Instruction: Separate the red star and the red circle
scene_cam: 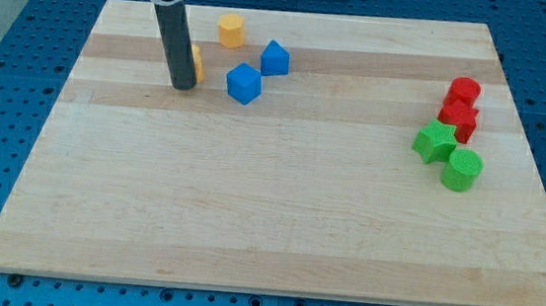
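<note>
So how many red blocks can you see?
2, both near the view's right edge: the red circle uppermost, and the red star touching just below it, above the green blocks. None looks hidden.

red circle (465, 92): red;
red star (459, 119): red;
green star (435, 142): green;
green cylinder (463, 171): green;
blue blocks (244, 83): blue;
yellow hexagon (230, 30): orange-yellow;
bench (248, 210): pale banded wood;
rod (177, 41): dark grey

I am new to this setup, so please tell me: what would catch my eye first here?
First, my tip at the view's upper left, partly hiding a yellow block. Second, the tight cluster at the view's right: red circle above red star, with green star and green cylinder below.
</note>
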`<action>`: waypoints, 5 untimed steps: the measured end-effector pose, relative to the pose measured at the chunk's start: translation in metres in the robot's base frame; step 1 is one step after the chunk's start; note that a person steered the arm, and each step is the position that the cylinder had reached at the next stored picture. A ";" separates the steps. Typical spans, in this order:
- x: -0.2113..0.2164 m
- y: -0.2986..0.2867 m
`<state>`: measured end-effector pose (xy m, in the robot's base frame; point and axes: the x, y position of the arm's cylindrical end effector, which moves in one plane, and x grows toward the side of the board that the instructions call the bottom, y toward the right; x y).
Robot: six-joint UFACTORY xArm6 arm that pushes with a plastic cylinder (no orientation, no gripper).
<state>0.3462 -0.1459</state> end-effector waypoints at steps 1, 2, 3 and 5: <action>-0.033 0.000; -0.041 0.004; -0.010 0.005; 0.026 0.056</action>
<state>0.3718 -0.0898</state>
